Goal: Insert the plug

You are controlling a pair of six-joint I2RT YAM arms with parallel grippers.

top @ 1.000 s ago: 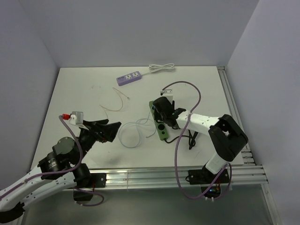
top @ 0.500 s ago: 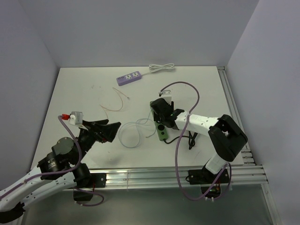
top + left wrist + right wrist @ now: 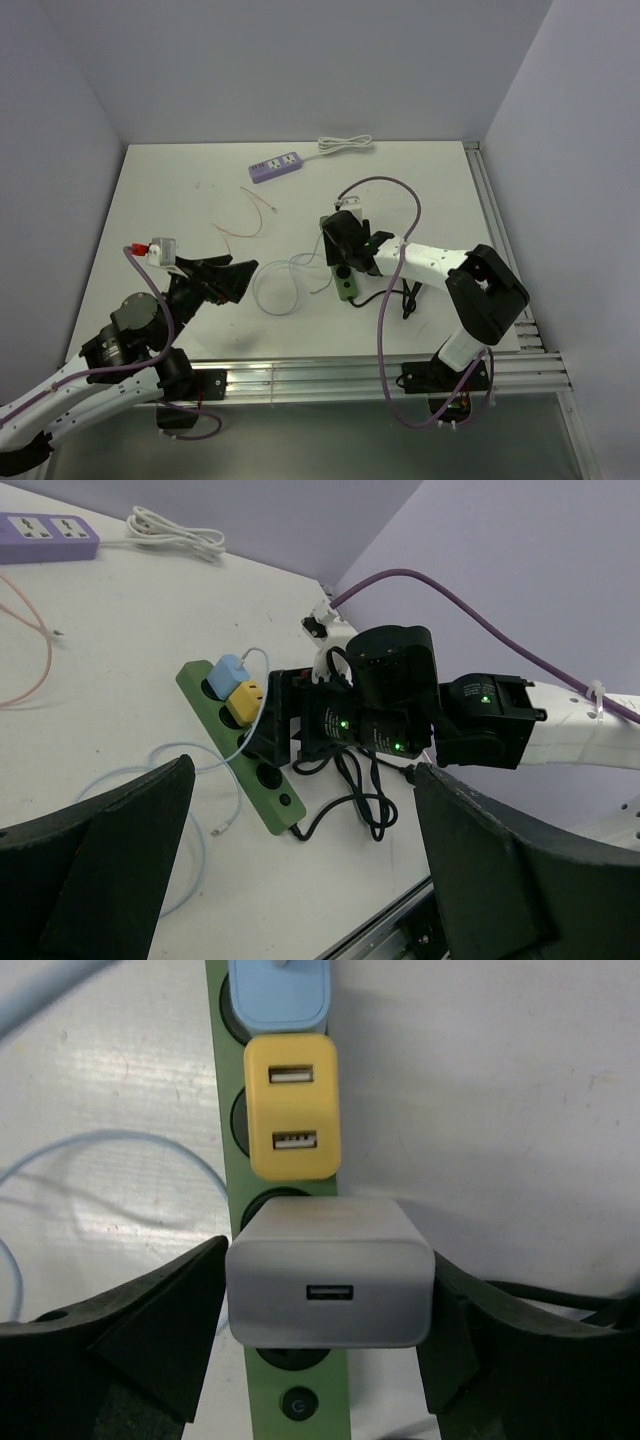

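My right gripper is opening around a white USB charger plug, directly over a socket of the green power strip. I cannot tell whether its pins are in the socket. A yellow adapter and a blue adapter sit in the sockets beyond it. In the top view the right gripper is over the strip. The strip also shows in the left wrist view. My left gripper is open and empty, well left of the strip.
A purple power strip with a coiled white cord lies at the back. A light blue cable loop and a thin pink wire lie left of the green strip. Its black cord is bunched to the right.
My right gripper has shifted slightly left over the green strip with the plug in it. The left arm has not moved.
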